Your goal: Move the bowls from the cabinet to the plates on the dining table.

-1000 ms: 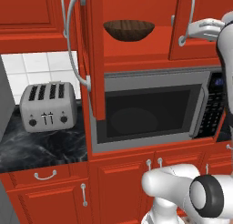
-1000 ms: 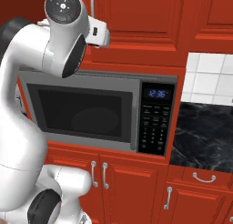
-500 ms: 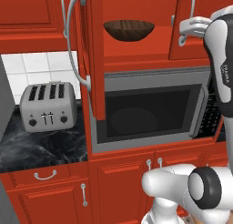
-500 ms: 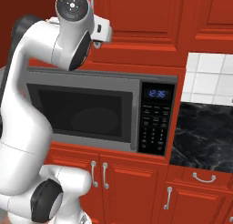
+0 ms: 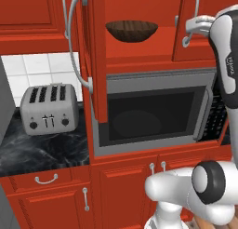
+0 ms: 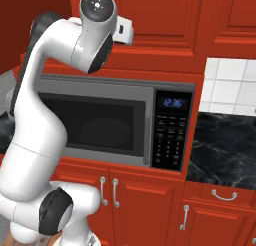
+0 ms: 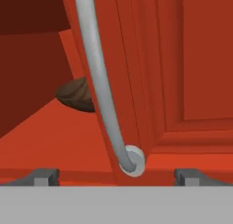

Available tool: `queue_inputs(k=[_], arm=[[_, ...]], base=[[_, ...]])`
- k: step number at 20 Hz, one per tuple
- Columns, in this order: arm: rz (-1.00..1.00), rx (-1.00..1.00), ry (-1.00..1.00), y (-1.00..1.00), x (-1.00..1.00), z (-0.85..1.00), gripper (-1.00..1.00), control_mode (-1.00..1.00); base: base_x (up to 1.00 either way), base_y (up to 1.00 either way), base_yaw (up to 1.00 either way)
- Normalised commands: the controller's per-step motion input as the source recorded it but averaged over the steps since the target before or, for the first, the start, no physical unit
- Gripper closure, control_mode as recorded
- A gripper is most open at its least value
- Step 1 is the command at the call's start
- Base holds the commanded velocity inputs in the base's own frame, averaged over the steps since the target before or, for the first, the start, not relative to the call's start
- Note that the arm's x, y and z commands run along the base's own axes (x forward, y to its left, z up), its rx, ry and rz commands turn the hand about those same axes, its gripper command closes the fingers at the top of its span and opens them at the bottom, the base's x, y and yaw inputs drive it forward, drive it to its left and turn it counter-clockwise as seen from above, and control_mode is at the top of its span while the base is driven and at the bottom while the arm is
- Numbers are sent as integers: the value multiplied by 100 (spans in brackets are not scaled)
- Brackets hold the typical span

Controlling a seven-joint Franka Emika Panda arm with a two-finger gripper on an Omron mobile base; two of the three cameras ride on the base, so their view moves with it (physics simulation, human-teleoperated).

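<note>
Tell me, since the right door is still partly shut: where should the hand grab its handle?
Take the curved silver handle at mid-length, where it bows clear of the door, fingers either side. The open hand already faces its lower end.

The dark brown bowl [image 5: 131,30] shows wood grain with a matt finish. The cabinet [image 5: 139,60] is red painted panelled wood, its curved handle [image 7: 102,89] smooth satin metal. The microwave [image 5: 155,116] has brushed grey metal and dark glossy glass. The toaster [image 5: 49,109] is dull silver metal; the countertop [image 5: 42,151] is polished black veined marble.
</note>
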Motion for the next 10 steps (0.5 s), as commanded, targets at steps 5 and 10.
queue_inputs(k=[5, 10], arm=[[0, 0, 0, 0, 40, 8, -100, -100], [0, 0, 0, 0, 38, 6, -100, -100]], base=[[0, 0, 0], [0, 0, 0]])
